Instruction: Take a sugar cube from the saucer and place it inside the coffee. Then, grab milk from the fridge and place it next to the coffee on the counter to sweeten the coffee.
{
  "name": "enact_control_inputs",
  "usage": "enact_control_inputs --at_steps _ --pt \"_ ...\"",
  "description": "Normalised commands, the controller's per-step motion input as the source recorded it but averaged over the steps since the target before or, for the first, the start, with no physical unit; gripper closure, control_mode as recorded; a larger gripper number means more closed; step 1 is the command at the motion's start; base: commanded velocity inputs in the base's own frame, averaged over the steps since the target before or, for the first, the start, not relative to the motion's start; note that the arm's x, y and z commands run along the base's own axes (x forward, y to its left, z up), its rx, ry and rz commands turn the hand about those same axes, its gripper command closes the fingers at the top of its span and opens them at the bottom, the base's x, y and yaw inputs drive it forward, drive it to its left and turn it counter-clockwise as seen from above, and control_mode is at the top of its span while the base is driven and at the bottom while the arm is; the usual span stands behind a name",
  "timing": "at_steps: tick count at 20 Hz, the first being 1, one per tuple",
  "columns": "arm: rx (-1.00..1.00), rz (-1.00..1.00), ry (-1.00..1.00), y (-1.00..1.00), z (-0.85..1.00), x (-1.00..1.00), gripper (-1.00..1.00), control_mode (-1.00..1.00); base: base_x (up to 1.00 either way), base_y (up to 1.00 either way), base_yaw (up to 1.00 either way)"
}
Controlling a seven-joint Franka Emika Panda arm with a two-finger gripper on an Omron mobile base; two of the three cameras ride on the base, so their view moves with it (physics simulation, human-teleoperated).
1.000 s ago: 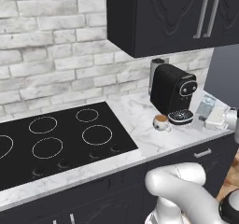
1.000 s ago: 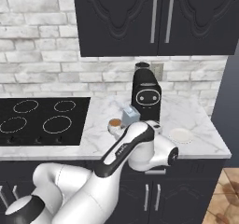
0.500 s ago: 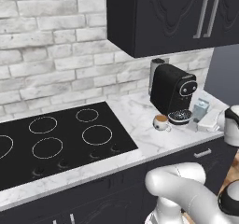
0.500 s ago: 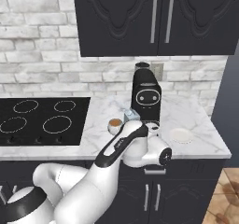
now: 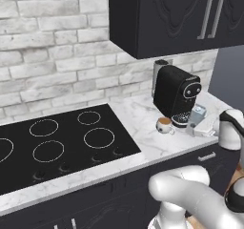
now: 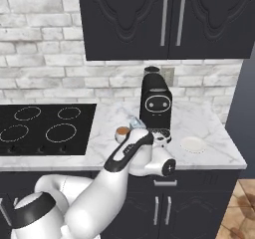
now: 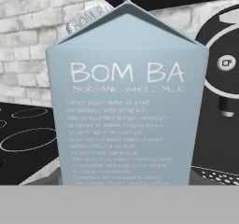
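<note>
The pale blue-grey milk [image 7: 126, 101] carton looms close and upright in the hand view, printed with white lettering. In the left base view the milk [image 5: 197, 112] stands just right of the coffee [image 5: 164, 124], a white cup of brown liquid in front of the coffee machine. My gripper [image 5: 199, 122] is shut on the carton from the right, and its fingers are hidden. In the right base view the milk [image 6: 133, 121] peeks over my forearm beside the coffee [image 6: 122, 132]. The white saucer [image 6: 192, 144] lies bare to the right. The sugar cube and the fridge are out of view.
A tall black coffee machine [image 5: 176, 94] stands behind the cup on the marble counter [image 5: 143, 128]. The black hob [image 5: 62, 142] covers the left side. Dark wall cabinets [image 6: 159, 21] hang overhead, and the counter's front edge is near my arm.
My hand has carried the milk leftward along the counter, closer to the coffee cup and the coffee machine's front.
</note>
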Motion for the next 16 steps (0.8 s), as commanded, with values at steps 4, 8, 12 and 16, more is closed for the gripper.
enact_control_inputs --at_steps 4,8,12,16 --pt "0.00 0.00 0.00 0.00 -0.17 0.24 1.00 -1.00 0.00 0.00 0.00" --pt "0.00 0.00 0.00 -0.01 -0.24 0.24 1.00 -1.00 0.00 0.00 0.00" --pt "0.00 0.00 0.02 -0.08 -0.34 0.05 1.00 -1.00 0.00 0.00 0.00" --pt "0.00 0.00 0.03 -0.12 -0.31 0.00 1.00 -1.00 0.00 0.00 0.00"
